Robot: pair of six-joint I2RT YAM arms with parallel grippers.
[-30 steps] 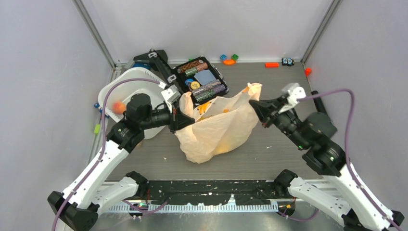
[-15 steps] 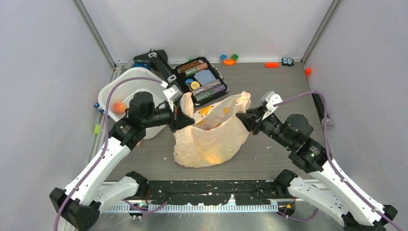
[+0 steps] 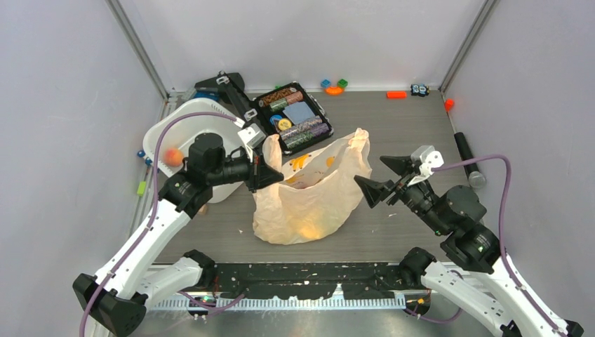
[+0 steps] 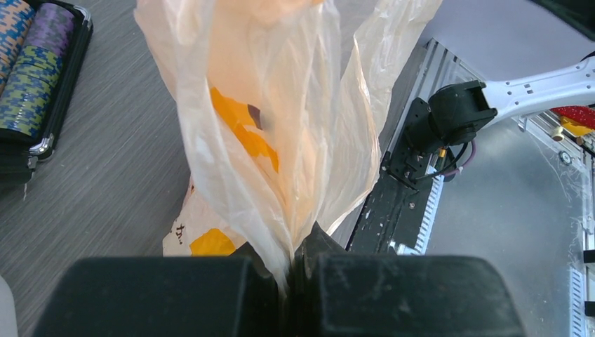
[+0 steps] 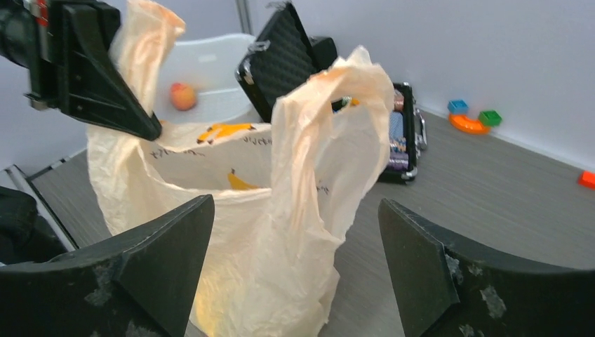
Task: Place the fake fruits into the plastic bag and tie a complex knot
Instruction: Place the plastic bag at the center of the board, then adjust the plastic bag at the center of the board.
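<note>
Two arms are at work on the grey tabletop (image 3: 414, 133), and the plastic bag (image 3: 309, 200) sits right between them, standing up in the middle with its mouth gaping. The left claw (image 3: 272, 176) is clamped tight on the bag's left edge. Its wrist view shows the thin peach film pinched flat between the two black fingers (image 4: 175, 295) and fanning up and away from them.

Over on the other side, the right claw (image 3: 370, 171) is spread wide and grips nothing, its tips pointed at the bag's right flank. Whether the nearer tip grazes the plastic, I cannot tell. From that wrist camera the bag's right handle (image 5: 330, 105) stands up on its own, limp and free, framed between the open fingers.

Yellow fruit (image 3: 309, 226) glows through the lower part of the bag, though how many pieces is hard to say. One small orange fruit (image 3: 172, 156) lies in the white tub (image 3: 184, 116) at the left, behind the left arm and well apart from the bag. Behind the bag there's an open black case (image 3: 295, 116) of stacked chips, and a few toy blocks (image 3: 335, 86) sit against the back wall.
</note>
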